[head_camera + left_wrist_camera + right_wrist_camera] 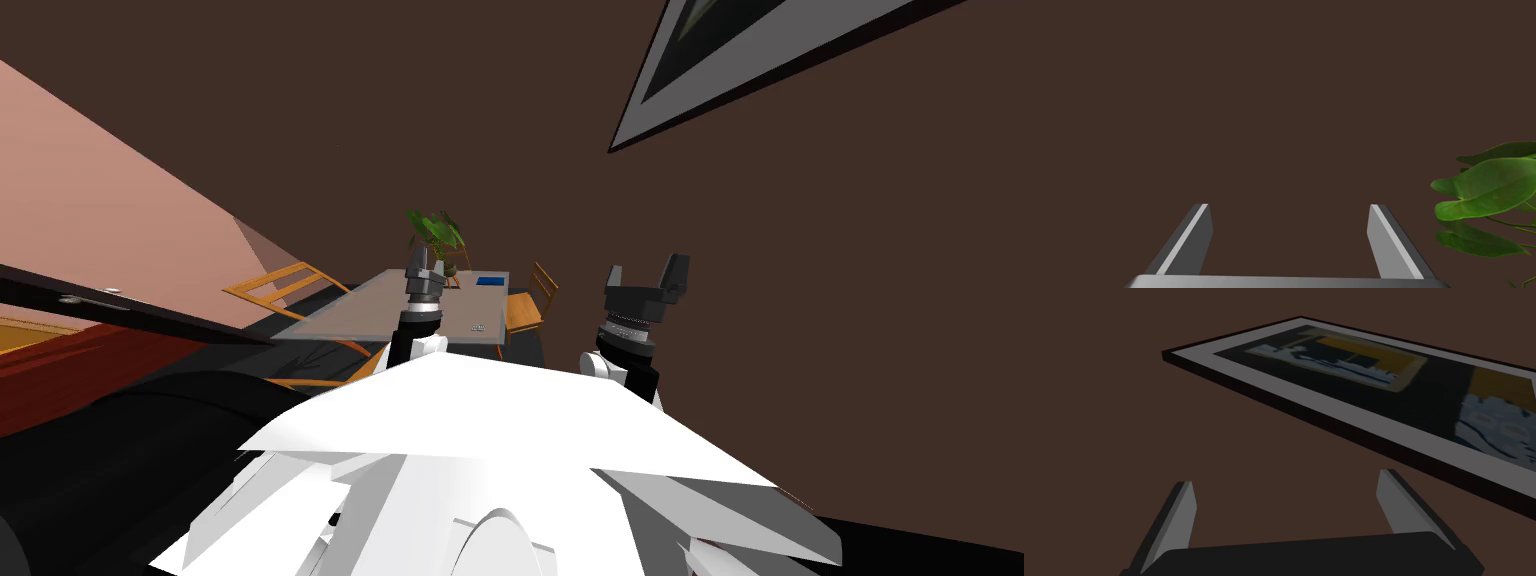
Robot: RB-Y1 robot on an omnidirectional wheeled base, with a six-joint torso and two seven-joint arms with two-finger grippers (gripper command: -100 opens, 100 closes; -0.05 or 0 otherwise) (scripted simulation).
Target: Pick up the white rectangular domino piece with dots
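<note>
A small white domino piece with dots [478, 328] lies near the front edge of a grey table [380, 310] ahead of me. My left gripper [423, 262] is raised over the table, left of the domino and well above it; its fingers [1196, 235] stand open and empty. My right gripper [645, 275] is held up beyond the table's right side, open [1284, 508] with nothing between its fingers.
A green potted plant [437, 232] stands at the table's far end, its leaves [1489, 190] close beside my left gripper. A blue flat object [490, 281] lies at the far right of the table. Wooden chairs [528, 300] [285, 285] flank it.
</note>
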